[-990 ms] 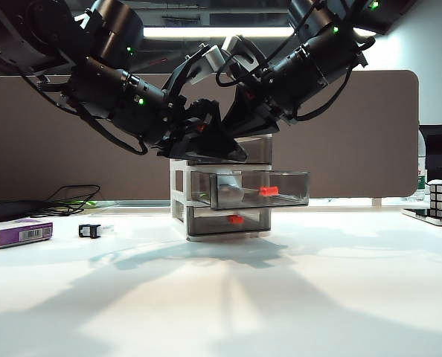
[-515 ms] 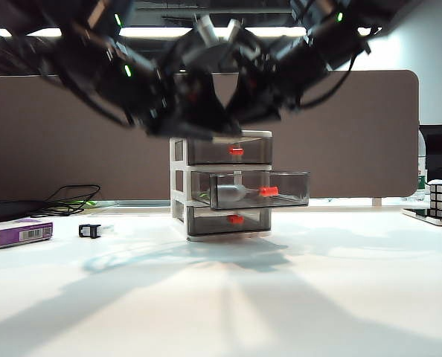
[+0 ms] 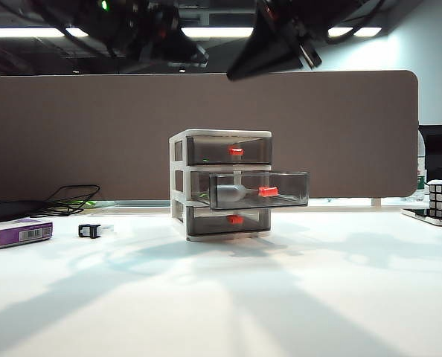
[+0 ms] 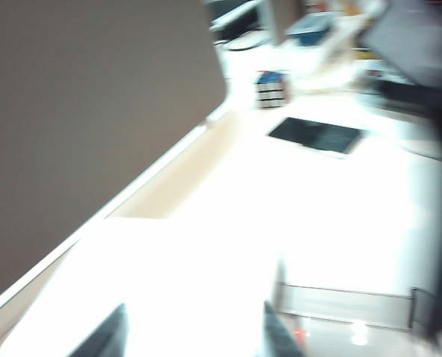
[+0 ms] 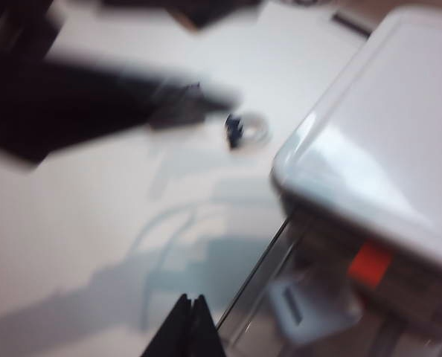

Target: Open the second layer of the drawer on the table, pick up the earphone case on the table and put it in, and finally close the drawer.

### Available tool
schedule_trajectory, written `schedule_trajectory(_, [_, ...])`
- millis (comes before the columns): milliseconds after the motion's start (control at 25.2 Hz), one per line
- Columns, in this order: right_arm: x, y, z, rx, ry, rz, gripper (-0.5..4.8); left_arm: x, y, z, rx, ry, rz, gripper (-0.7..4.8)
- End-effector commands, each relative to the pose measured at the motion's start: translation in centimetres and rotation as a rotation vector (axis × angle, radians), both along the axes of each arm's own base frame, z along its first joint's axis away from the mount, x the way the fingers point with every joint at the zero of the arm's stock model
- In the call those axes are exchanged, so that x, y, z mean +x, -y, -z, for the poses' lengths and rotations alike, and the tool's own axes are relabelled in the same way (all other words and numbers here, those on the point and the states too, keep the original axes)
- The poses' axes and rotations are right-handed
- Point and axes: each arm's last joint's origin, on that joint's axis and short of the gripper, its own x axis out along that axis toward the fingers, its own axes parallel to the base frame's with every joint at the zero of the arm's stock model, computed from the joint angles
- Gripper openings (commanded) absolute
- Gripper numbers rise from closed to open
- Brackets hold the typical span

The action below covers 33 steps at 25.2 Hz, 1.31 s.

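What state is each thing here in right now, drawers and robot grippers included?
Second layer: pulled out, open.
Earphone case: lying inside it.
Top drawer: shut.
Bottom drawer: shut.
Left gripper: open, empty, above the unit.
Right gripper: shut, empty, above the unit.

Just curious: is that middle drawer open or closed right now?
Open. The second layer juts forward past the drawer frame, with the earphone case inside.

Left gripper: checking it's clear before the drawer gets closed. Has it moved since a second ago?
Yes. The left gripper has risen, from level with the drawer's top to well above it.
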Motion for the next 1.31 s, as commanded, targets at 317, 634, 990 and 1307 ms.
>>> schedule_trajectory(317, [-3.6, 0.0, 5.0, -0.088, -0.116, -0.033, -0.05, 5.8, 2.0, 3.1, -0.007, -0.100, 0.050, 1.41])
schedule_trajectory(634, [-4.1, -0.1, 6.6, -0.102, -0.128, -0.034, -0.05, 7.3, 1.7, 5.4, 0.011, -0.148, 0.030, 1.41])
schedule_trajectory(990, [-3.4, -0.3, 7.3, -0.130, -0.118, -0.001, -0.05, 7.9, 1.6, 7.0, 0.010, -0.210, 0.019, 1.41])
schedule_trajectory(1307, [-1.6, -1.3, 10.3, -0.121, -0.157, 0.018, -0.05, 7.9, 1.7, 7.1, 0.000, -0.225, 0.022, 1.41])
